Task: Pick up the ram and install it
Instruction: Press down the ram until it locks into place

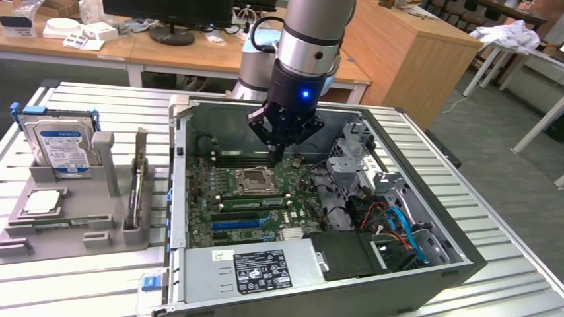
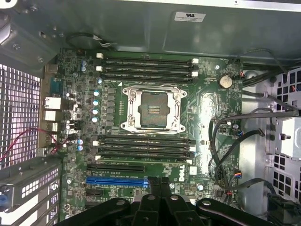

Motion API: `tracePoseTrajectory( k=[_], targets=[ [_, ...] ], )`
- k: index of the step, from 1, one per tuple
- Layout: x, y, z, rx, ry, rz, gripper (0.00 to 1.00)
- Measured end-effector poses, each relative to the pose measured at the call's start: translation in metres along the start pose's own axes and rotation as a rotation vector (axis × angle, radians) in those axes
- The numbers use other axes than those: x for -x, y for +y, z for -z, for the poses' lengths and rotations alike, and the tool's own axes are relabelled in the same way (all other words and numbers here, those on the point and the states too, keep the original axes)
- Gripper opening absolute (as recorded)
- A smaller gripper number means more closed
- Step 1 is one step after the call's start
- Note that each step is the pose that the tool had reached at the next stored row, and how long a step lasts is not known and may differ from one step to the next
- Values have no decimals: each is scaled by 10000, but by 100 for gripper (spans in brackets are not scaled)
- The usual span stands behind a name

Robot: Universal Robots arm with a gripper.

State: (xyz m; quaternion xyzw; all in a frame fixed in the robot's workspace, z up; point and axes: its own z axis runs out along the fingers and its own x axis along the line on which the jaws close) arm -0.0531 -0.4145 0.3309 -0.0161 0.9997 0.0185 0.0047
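Note:
My gripper (image 1: 277,157) hangs shut inside the open computer case (image 1: 440,257), its tips just above the motherboard (image 1: 304,191) by the nearer memory slots. In the wrist view the fingers (image 2: 160,186) press together with nothing between them, over the board below the nearer memory slots (image 2: 143,147). The other slot bank (image 2: 146,68) lies beyond the CPU socket (image 2: 151,107). On the exterior view's left, a long thin board stands on edge in a grey fixture (image 1: 137,181), well apart from the gripper. It looks like an expansion card, seen edge-on.
The fixture also carries an upright silver-and-blue hard drive (image 1: 57,142), a square silver chip (image 1: 39,201) and the ram, a narrow green strip lying flat (image 1: 57,224). Inside the case are a power supply (image 1: 260,267), a drive cage (image 1: 352,155) and bundled cables (image 1: 392,224). Desks stand behind.

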Motion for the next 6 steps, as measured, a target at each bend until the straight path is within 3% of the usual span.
tracePoseTrajectory(
  k=[6],
  targets=[
    [0, 0, 0, 0, 0, -1, 11]
  ],
)
